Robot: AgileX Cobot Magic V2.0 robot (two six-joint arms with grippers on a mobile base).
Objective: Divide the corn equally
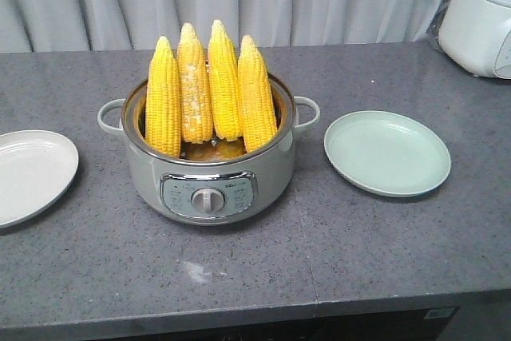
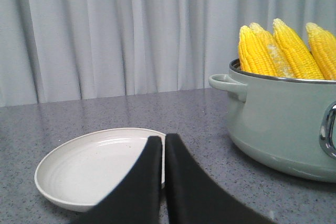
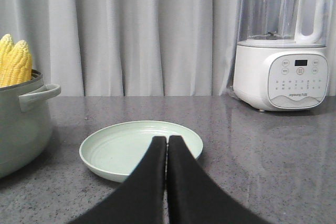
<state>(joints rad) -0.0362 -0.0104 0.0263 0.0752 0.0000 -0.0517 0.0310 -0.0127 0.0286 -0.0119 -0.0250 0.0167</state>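
Nothing distributed yet, as I read it. Four cobs of corn (image 1: 209,89) stand upright, tips up, packed side by side in the grey-green electric pot (image 1: 209,177) in the middle of the counter (image 1: 263,269). There's something yellowish lower down in the pot (another cob? can't tell).

The white plate (image 1: 32,167) to the pot's left and the pale green plate (image 1: 387,153) to its right are both bare, near the pot but not touching it.

The left gripper (image 2: 164,139) has its fingers pressed together with nothing between them, low and just in front of the white plate. The right gripper (image 3: 167,139) is the same, closed on nothing in front of the green plate. Neither arm shows in the front view, so I judge both are back from the pot.

Left to do: all of it. If it's four cobs, I'd call it two per plate — each gripper has to open, then take a cob from its own side. The blender (image 3: 283,51) at far right isn't in play.
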